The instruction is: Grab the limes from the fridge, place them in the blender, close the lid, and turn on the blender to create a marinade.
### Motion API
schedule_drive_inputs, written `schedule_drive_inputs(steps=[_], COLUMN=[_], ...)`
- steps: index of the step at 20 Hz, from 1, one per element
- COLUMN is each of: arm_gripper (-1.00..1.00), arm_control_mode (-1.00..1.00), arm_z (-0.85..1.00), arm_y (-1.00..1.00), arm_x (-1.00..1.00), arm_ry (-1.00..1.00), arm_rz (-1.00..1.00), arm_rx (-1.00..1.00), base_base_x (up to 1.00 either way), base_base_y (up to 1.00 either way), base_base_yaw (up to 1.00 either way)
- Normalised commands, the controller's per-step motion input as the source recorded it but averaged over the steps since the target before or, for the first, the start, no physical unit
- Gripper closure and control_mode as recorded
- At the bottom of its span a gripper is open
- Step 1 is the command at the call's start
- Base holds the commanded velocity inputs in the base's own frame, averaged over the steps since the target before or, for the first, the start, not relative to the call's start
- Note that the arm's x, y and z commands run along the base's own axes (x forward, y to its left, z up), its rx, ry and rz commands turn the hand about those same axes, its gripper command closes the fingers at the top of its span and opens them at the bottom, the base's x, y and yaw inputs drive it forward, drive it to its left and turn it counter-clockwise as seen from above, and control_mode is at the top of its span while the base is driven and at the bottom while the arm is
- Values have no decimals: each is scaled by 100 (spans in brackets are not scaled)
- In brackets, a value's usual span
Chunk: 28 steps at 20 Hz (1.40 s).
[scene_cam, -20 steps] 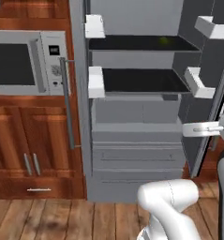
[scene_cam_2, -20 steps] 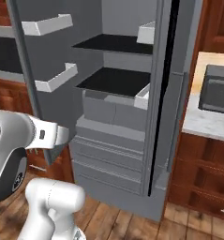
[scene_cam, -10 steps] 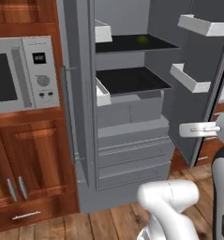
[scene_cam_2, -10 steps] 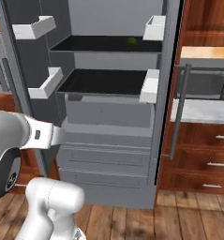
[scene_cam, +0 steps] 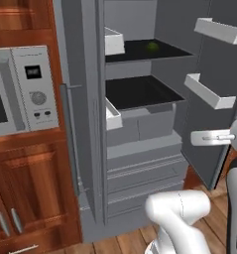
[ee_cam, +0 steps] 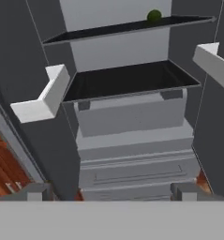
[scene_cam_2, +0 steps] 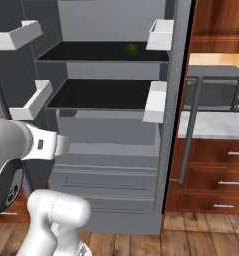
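Wooden floorboards and reddish-brown cabinets frame the fridge (scene_cam: 140, 149), which stands with both doors swung wide, grey inside, with two black shelves and white door bins. Over the last second the whole picture has slid sideways in both base views: the fridge interior looks closer in the right one, while the microwave (scene_cam: 21, 89) has drifted toward the edge in the left one. That reads as the base driving and turning to face the open fridge, not as anything in the kitchen moving. One lime (scene_cam: 152, 46) sits toward the back of the upper shelf; it also shows as a small green ball near the top of the hand view (ee_cam: 154, 15) and faintly in the right base view (scene_cam_2: 132, 48). I see just this one fruit, and nothing is picked up yet. The gripper (ee_cam: 113, 191) has its jaws spread wide and empty, the two grey tips well apart at the bottom of the hand view, pointed at the drawers, low beneath the lime. Judging from this, the approach is nearly lined up and the reach up to the top shelf comes next. To the right of the fridge, a pale countertop (scene_cam_2: 211, 127) carries a second dark microwave (scene_cam_2: 216, 92) above drawers.
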Motion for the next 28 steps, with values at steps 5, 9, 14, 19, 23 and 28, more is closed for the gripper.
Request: schedule_drive_inputs(steps=[5, 9, 14, 19, 23, 28], arm_gripper=[-100, -100, -100, -100, -100, -100], arm_control_mode=[100, 100, 100, 100, 100, 100], arm_z=[0, 0, 0, 0, 0, 0], arm_y=[0, 0, 0, 0, 0, 0], arm_x=[0, 0, 0, 0, 0, 0], arm_ry=[0, 0, 0, 0, 0, 0], arm_rz=[0, 0, 0, 0, 0, 0], arm_rx=[0, 0, 0, 0, 0, 0], base_base_x=[59, 64, 70, 53, 48, 57], base_base_y=[-4, -6, -5, -41, -35, -2], base_base_yaw=[-7, -4, -5, -3, -2, -6])
